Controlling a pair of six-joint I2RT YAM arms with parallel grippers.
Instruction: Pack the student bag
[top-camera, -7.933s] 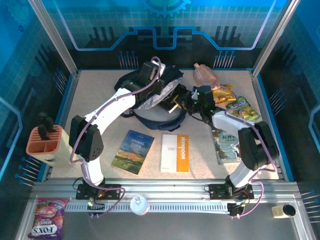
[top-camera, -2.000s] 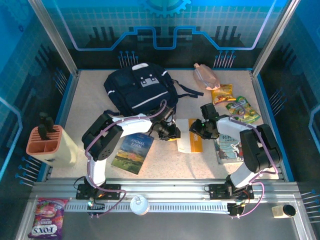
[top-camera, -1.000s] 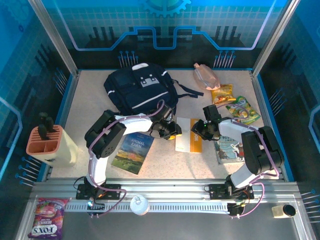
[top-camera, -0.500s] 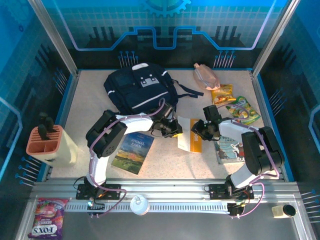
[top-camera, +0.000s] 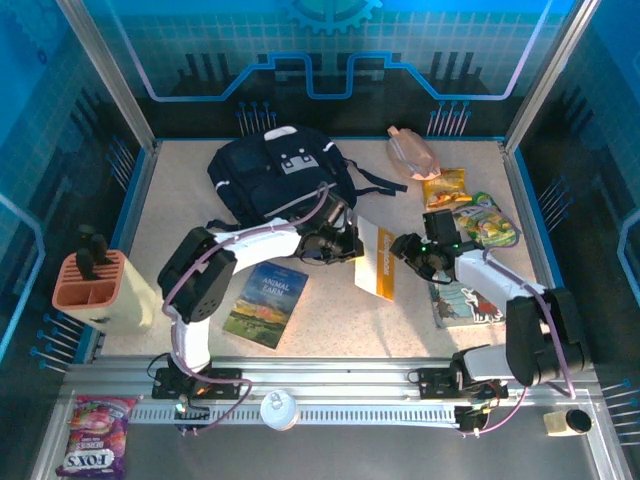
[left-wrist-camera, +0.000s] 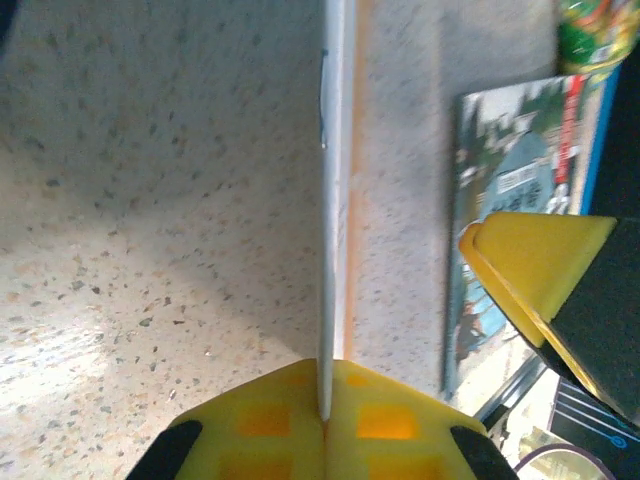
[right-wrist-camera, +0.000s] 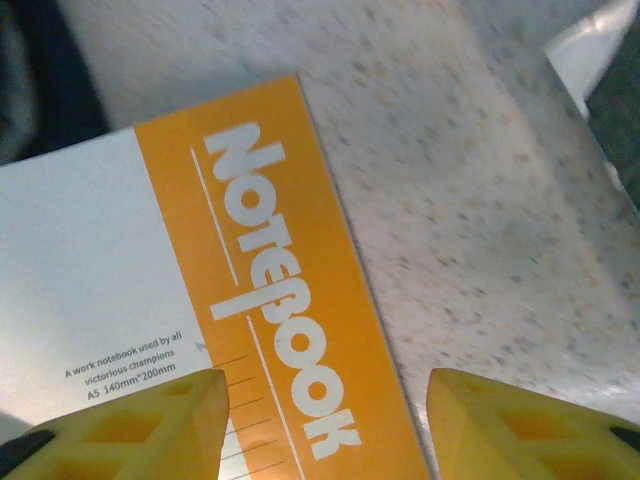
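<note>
The left gripper (left-wrist-camera: 325, 425) pinches the notebook (top-camera: 376, 262) by one edge, tipped up off the table (top-camera: 320, 335) near its middle; the right gripper (right-wrist-camera: 325, 400) has jaws wide at the orange edge. It should close there before any lift, since thin covers sag. The backpack (top-camera: 282, 180) lies by the far edge. Counted: one backpack, one notebook, two books (top-camera: 265, 303), two snack packets (top-camera: 445, 187), one pouch (top-camera: 410, 150)

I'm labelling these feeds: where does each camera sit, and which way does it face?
Top external: above, behind the bases, looking down at table, student bag, both arms.
Left wrist: on left arm, sighting along the notebook's edge; own yellow jaws pinch it.
Right wrist: on right arm, facing the notebook's cover; own jaws at bottom.
Shared: the notebook.
</note>
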